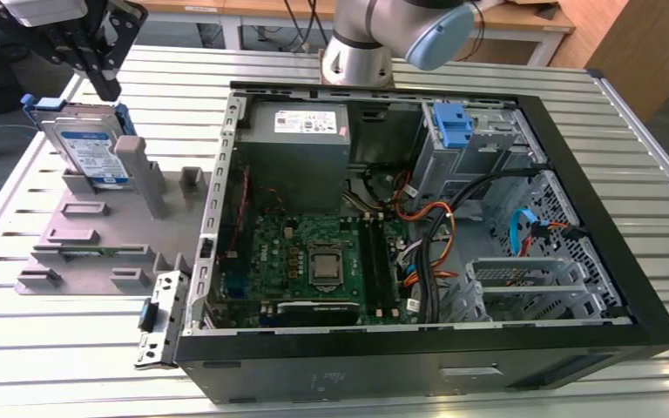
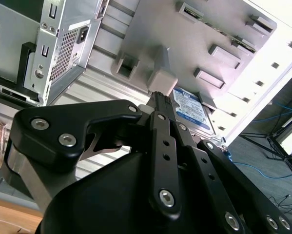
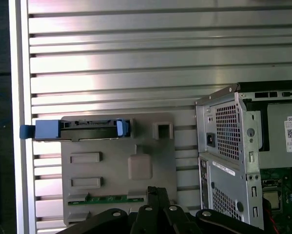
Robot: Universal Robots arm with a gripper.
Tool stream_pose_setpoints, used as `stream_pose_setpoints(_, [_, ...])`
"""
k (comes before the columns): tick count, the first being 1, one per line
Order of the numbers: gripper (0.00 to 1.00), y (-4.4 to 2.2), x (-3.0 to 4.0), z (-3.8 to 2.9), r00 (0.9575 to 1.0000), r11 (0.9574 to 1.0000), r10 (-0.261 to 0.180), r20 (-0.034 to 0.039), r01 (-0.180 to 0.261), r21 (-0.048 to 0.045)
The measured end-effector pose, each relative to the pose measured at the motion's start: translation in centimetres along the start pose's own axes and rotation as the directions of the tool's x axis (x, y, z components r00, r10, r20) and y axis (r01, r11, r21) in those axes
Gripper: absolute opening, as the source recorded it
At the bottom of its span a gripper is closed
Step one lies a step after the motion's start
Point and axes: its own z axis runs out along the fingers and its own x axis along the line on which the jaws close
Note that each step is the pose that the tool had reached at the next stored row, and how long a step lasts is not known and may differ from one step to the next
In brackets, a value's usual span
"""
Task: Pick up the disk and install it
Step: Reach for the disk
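The disk (image 1: 84,150) is a silver drive with a white-and-blue label in a blue carrier. It stands tilted in a slot at the far end of a grey fixture plate (image 1: 102,239), at the exterior view's left. My gripper (image 1: 107,87) hangs just above the disk's upper edge, apart from it. Its black fingers are shut together with nothing between them. In the second wrist view the fingertips (image 2: 158,100) point toward a grey post, left of the disk's label (image 2: 192,109). In the first wrist view the disk (image 3: 77,129) shows edge-on beyond the gripper (image 3: 158,192).
The open computer case (image 1: 591,157) lies at the exterior view's right of the fixture, with a motherboard (image 1: 311,261), a grey power supply (image 1: 300,131), a blue latch on a metal cage (image 1: 456,126) and cables. The ribbed metal table (image 1: 67,348) ends beyond the fixture.
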Motion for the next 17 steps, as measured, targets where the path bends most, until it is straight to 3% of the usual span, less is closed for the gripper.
stream_pose_setpoints(5, [0.11, -0.04, 0.49, 0.05, 1.0, 1.0, 0.0, 0.0, 0.0, -0.0001])
stream_pose_setpoints(17, [0.11, -0.05, 0.58, 0.05, 1.0, 1.0, 0.0, 0.0, 0.0, 0.0])
